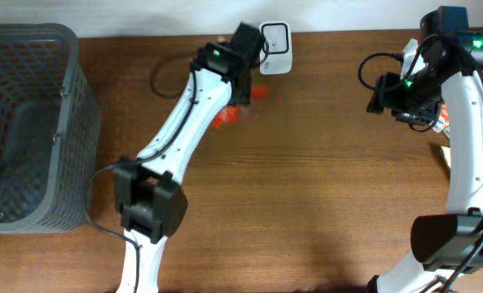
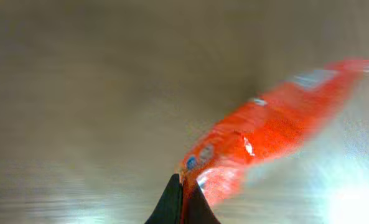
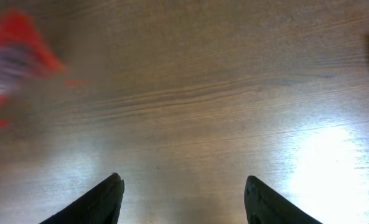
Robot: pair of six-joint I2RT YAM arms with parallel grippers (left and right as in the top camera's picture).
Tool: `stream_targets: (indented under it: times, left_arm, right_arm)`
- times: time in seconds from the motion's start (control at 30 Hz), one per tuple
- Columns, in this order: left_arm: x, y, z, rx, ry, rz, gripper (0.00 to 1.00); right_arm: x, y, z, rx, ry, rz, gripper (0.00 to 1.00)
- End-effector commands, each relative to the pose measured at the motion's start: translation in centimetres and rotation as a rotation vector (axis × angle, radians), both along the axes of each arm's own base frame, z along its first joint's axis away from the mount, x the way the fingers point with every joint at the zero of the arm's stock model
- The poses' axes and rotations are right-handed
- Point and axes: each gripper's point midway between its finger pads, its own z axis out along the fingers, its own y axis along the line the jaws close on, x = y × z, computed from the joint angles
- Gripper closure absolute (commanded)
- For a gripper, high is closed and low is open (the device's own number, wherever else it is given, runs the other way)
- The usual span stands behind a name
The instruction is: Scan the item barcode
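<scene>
Brown wood table [image 1: 306, 187], orange packet [image 2: 265, 130]

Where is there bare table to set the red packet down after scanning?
The widest bare wood of the table lies between the left arm and the right arm, in front of the scanner. Crowded: the far edge, where the left gripper holds the red packet beside the scanner.
</scene>
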Motion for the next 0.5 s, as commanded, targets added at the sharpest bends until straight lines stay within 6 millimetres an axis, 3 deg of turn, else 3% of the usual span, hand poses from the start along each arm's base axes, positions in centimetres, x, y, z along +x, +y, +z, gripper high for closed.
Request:
stream_targets:
  times: [0.0,0.1,0.27,0.33,0.43,0.47]
  left_arm:
    - [0.6,5.3,6.2,0.325,-0.220,0.140,1.00]
    - [-1.1,5.2,4.5,0.339,-0.191,0.217,1.00]
    - [-5.8,2.1,-3.7,0.439,-0.067,0.129,1.00]
    - [-7.4,0.9,-6.0,0.463,-0.042,0.076,1.00]
    - [-9.6,-2.7,-8.5,0.363,0.021,0.007,1.00]
    - [-10.7,-4.9,-9.5,0.275,0.066,-0.023,0.98]
  right_arm:
    - [-0.5,-0.4,-0.7,-0.020,0.022,0.004,0.37]
    - [-0.5,-0.5,-1.1,-0.024,0.031,0.003,0.37]
    - [-0.5,-0.5,-1.1,-0.023,0.031,0.003,0.37]
    - [-0.5,-0.5,-1.1,-0.023,0.031,0.003,0.37]
    - [-0.5,-0.5,-1.1,-0.023,0.031,0.003,0.37]
    - [-0.5,-0.5,-1.1,-0.023,0.030,0.003,0.37]
